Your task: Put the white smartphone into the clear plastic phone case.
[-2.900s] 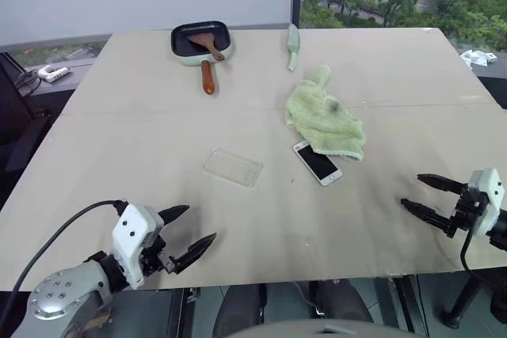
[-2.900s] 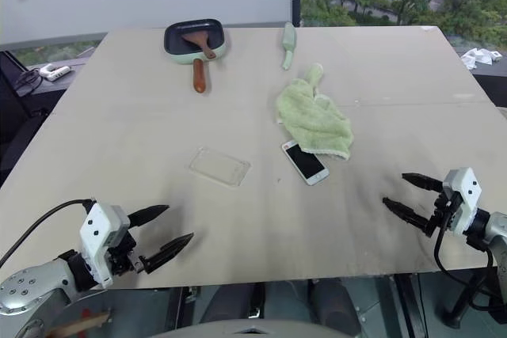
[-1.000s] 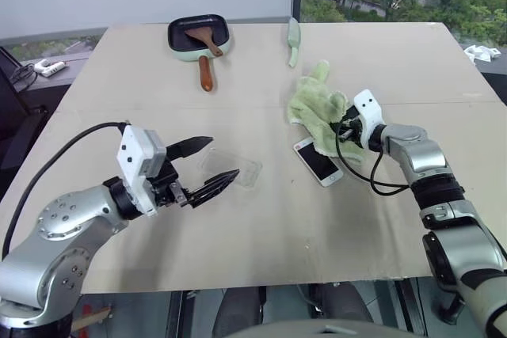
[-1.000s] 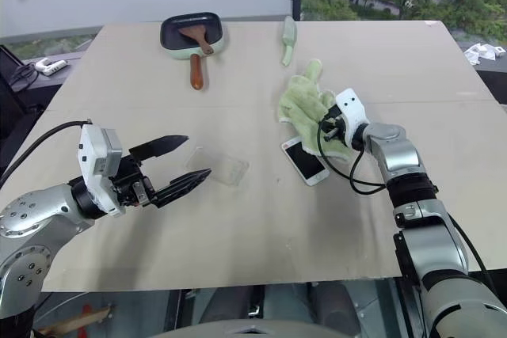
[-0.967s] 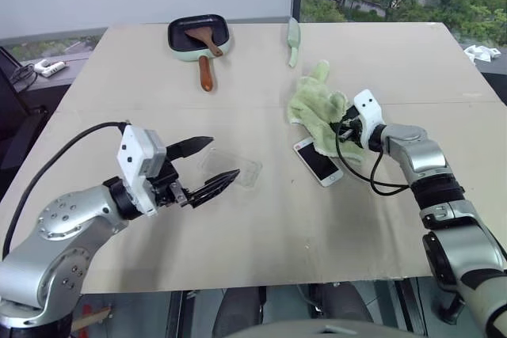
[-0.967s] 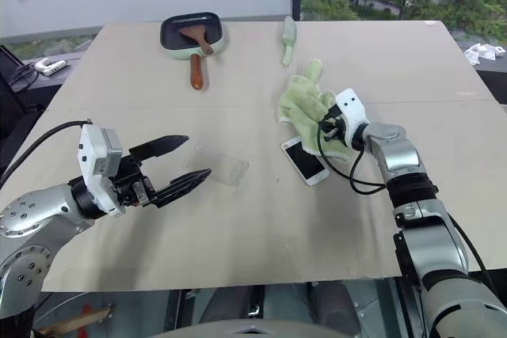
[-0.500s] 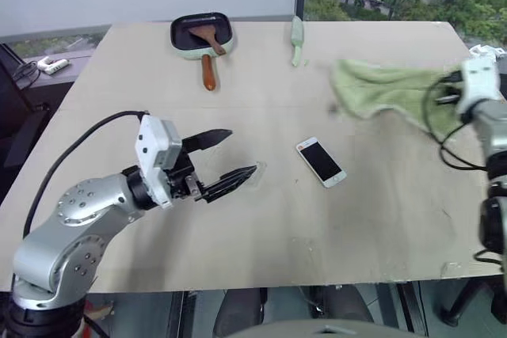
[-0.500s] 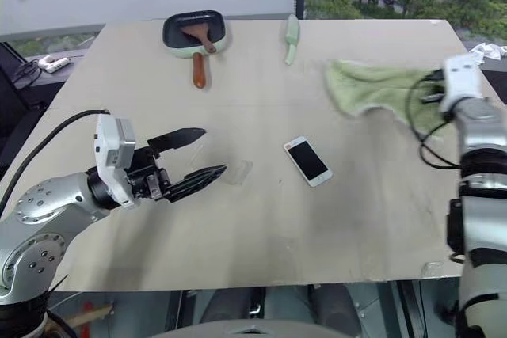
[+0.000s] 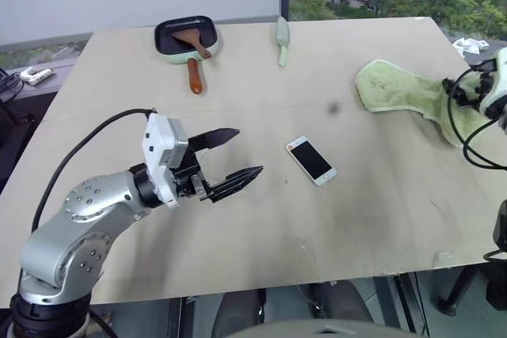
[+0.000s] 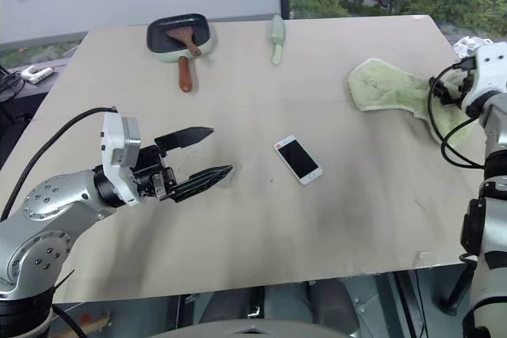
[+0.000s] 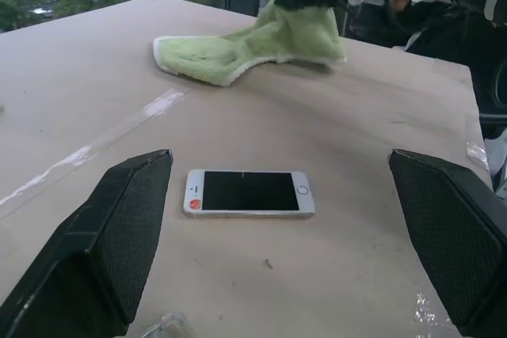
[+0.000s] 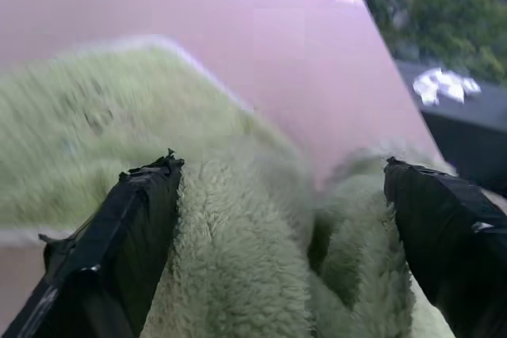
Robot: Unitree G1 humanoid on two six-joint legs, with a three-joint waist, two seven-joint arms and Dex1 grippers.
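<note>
Beige tabletop [image 9: 261, 219] by the window, and the white smartphone [image 9: 311, 160] lies flat near the middle, screen up, nothing touching it. Left gripper [image 9: 230, 157] hovers well above the table to the phone's left, fingers spread wide and pointing toward it; the left wrist view frames the phone between the two black fingers [image 11: 103, 247]. The clear plastic phone case [image 10: 204, 176] sits right under those fingertips, barely visible. Over at the right edge, the right gripper [image 12: 277, 235] has its fingers spread with the green towel [image 9: 400, 93] bunched between them; the rest of the towel lies spread on the table. At the far edge sit a small pan [image 9: 184, 37] with a wooden spatula [image 9: 188, 39] in it, and a pale green utensil [image 9: 281, 36] beside it.
</note>
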